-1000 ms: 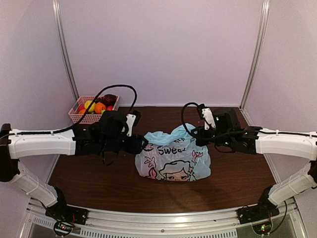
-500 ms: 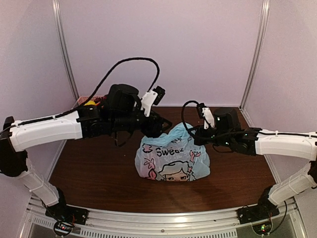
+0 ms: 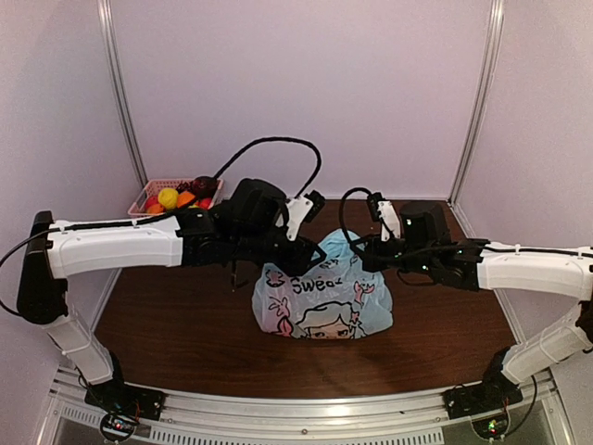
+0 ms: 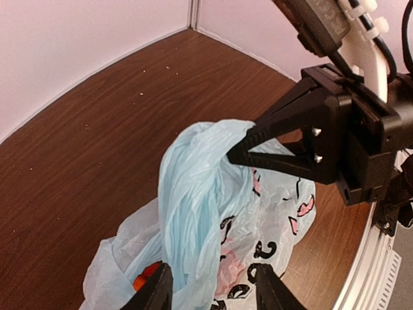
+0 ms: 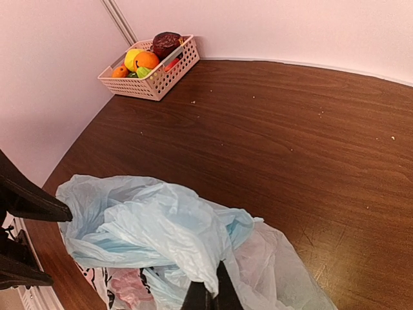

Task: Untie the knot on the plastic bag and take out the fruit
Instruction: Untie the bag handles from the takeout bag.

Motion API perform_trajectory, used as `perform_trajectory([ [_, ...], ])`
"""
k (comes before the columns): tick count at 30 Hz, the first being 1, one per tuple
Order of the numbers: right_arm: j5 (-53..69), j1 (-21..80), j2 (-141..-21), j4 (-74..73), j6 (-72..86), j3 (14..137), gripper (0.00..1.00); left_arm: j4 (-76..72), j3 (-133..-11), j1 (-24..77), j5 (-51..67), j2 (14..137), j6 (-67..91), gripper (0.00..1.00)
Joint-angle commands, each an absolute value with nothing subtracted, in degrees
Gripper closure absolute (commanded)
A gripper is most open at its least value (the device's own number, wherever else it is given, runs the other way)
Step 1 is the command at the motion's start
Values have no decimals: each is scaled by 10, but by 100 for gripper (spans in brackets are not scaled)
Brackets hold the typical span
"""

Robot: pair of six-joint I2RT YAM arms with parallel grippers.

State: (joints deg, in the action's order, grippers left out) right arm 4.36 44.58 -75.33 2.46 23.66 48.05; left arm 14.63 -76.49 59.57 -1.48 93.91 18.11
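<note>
Bag (image 3: pixel 324 301) at centre of table (image 3: pixel 176 324), top bunched. Right hand (image 5: pixel 208 296) clamped on upper-right fold. Left hand (image 4: pixel 213 290) half-open just over top-left, fingers astride gathered fold; pinch not confirmed. Fold's long axis runs from right hand's pinch down to left hand. Knot not made out. Fruit: orange piece (image 4: pixel 145 274) glimpsed through plastic. Versus one second earlier: left arm has swung from bag's left flank to over its top; right hand unchanged.

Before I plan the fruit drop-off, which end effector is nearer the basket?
Left. Left end effector: over the bag top, basket side. Right end effector: pinching the bag's other side, farther.
</note>
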Motion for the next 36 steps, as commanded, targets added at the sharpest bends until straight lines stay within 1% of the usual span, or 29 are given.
perform_trajectory([
  [1, 53, 443, -761, 35, 241, 484, 100, 142, -768, 595, -26, 960, 187, 57],
  [4, 56, 443, -760, 34, 243, 485, 100, 142, -763, 595, -35, 963, 191, 58],
  [5, 57, 443, -760, 34, 244, 485, 100, 142, -761, 595, -42, 963, 192, 62],
  [7, 58, 443, -760, 33, 245, 485, 100, 144, -759, 594, -45, 963, 192, 74],
  [9, 58, 443, -759, 30, 249, 485, 100, 147, -760, 595, -43, 962, 192, 90],
  [10, 57, 443, -758, 30, 252, 484, 100, 147, -759, 595, -39, 960, 192, 95],
  [12, 56, 444, -757, 28, 261, 485, 100, 150, -760, 595, -38, 957, 193, 100],
  [16, 36, 443, -751, 18, 287, 492, 100, 162, -760, 594, -53, 945, 206, 100],
  [19, 7, 443, -747, -30, 311, 514, 100, 194, -777, 589, -57, 932, 248, 100],
  [22, 6, 443, -745, -53, 326, 524, 100, 194, -762, 578, -26, 917, 300, 100],
  [24, 6, 443, -749, -66, 330, 528, 100, 159, -725, 571, -1, 904, 321, 100],
  [26, -4, 443, -758, -73, 332, 525, 100, 109, -686, 569, 27, 896, 318, 100],
  [28, -18, 443, -761, -44, 331, 506, 100, 81, -659, 564, 39, 897, 303, 100],
  [31, -39, 443, -761, -4, 348, 491, 100, 96, -671, 553, 43, 904, 282, 100],
  [36, -61, 443, -764, -19, 342, 529, 100, 121, -689, 538, 21, 878, 266, 100],
])
